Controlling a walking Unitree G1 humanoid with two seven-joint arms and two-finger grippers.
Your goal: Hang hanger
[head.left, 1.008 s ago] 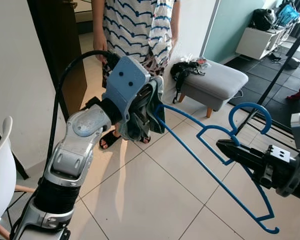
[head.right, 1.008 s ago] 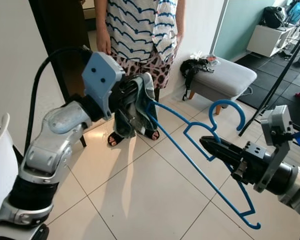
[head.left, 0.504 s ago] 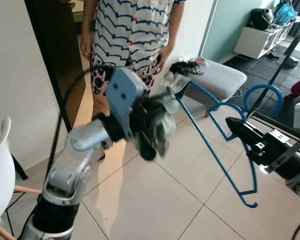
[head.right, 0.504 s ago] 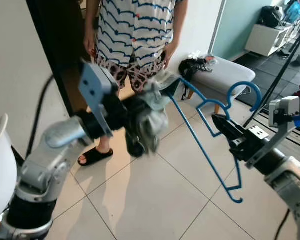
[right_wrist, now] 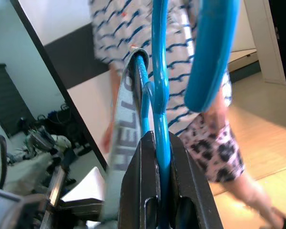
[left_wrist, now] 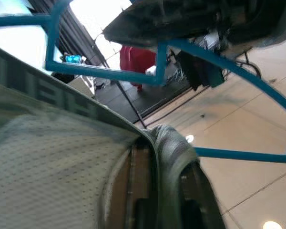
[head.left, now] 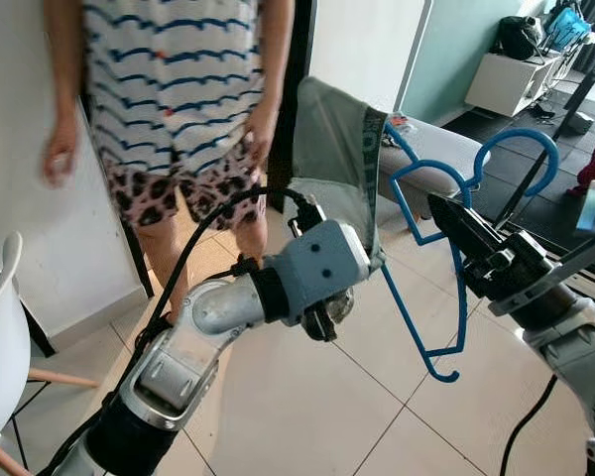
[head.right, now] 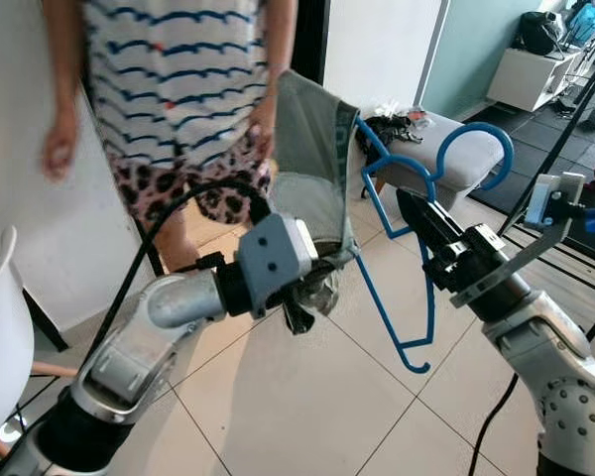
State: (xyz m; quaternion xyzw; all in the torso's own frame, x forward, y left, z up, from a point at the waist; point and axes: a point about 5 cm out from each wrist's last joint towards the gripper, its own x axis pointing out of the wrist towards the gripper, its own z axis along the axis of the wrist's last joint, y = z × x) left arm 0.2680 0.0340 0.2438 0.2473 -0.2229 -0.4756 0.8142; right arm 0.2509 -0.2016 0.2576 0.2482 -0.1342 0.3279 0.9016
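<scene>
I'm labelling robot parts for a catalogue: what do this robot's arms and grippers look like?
Both arms are jointed silver-grey metal. The left arm ends in a pale blue-grey housing with two small dark holes, and a thick black cable loops over it. The right arm carries a black wrist block. The left gripper and right gripper each have two long black fingers.

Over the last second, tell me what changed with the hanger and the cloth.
The hanger swung from lying slanted to nearly upright, and the grey cloth now drapes over its left end. The left gripper still grips the cloth; the right gripper still clamps the hanger below its hook.
</scene>
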